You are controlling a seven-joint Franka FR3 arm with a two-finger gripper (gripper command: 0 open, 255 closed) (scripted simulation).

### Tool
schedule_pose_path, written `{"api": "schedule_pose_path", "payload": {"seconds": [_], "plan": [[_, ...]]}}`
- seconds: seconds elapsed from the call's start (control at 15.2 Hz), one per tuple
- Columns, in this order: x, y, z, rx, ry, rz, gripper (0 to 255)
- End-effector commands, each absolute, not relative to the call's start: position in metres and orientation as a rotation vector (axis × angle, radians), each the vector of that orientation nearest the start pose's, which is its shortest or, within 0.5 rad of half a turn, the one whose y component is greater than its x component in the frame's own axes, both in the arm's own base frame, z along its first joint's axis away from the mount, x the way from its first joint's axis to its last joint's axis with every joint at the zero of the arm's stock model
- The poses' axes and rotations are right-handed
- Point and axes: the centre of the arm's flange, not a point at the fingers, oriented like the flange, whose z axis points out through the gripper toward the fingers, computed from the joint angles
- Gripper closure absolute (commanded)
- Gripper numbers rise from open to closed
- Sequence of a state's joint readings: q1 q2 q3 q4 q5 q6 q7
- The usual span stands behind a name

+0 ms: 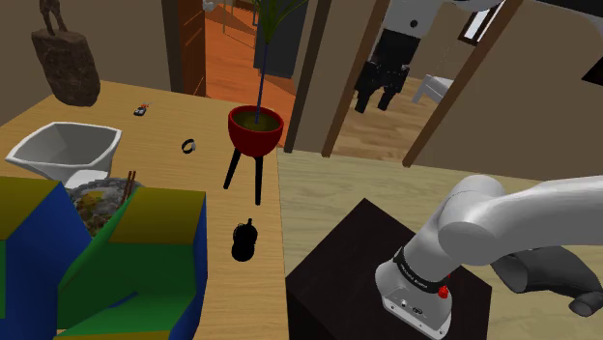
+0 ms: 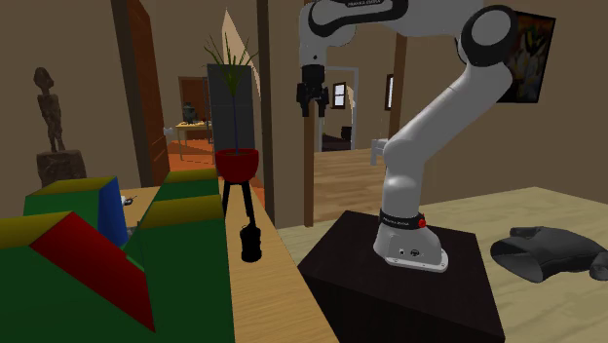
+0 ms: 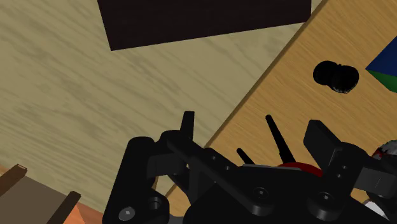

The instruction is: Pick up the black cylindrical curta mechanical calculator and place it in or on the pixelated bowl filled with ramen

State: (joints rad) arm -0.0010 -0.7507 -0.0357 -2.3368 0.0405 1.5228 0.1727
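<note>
The calculator stands upright at the table edge, nearer to the camera than the red pot. The ramen bowl sits to the shoulder view's left of the pot, half hidden by a coloured box. The gripper hangs high beyond the pot, fingers spread, empty. I judge the approach is barely begun; next it must descend and straddle the calculator.
</note>
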Motion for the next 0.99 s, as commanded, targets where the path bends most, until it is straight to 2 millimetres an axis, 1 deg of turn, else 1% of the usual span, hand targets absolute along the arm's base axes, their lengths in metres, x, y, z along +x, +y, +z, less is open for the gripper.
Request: {"api": "schedule_pose_path", "payload": {"seconds": [0.0,0.46,0.92], "plan": [[0.311,-0.010,0.585,-3.065,0.305,0.105,0],[0.307,0.053,0.517,-3.057,0.347,0.020,0],[0.308,0.116,0.450,-3.047,0.389,-0.064,0]]}}
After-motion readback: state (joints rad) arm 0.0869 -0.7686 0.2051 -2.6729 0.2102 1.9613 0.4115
